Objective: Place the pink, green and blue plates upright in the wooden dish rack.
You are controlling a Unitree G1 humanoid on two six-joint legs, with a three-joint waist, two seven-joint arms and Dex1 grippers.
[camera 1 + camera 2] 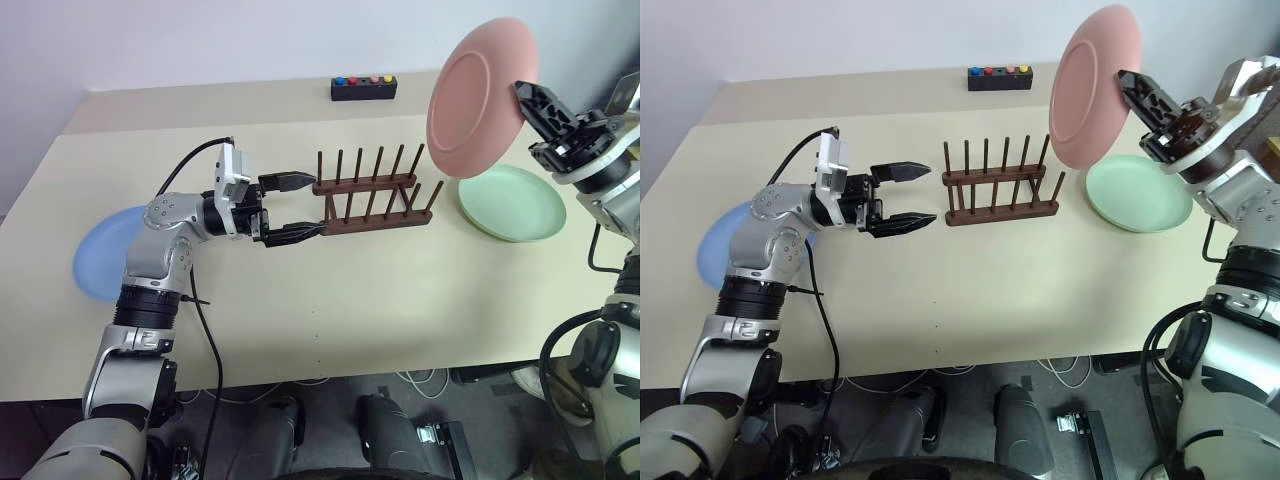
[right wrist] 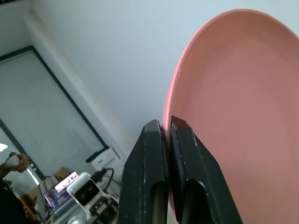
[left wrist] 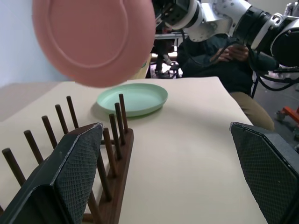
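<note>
My right gripper is shut on the rim of the pink plate, which hangs nearly upright in the air above and to the right of the wooden dish rack. On the table just right of the rack, under the pink plate's lower edge, the green plate lies flat. At the table's left the blue plate also lies flat, partly hidden by my left arm. My left gripper points level at the rack's left end, open wide and holding nothing.
A small black box with coloured buttons sits at the back of the table. Beyond the table's right end sits a person. A black cable runs from my left wrist down over the table's front edge.
</note>
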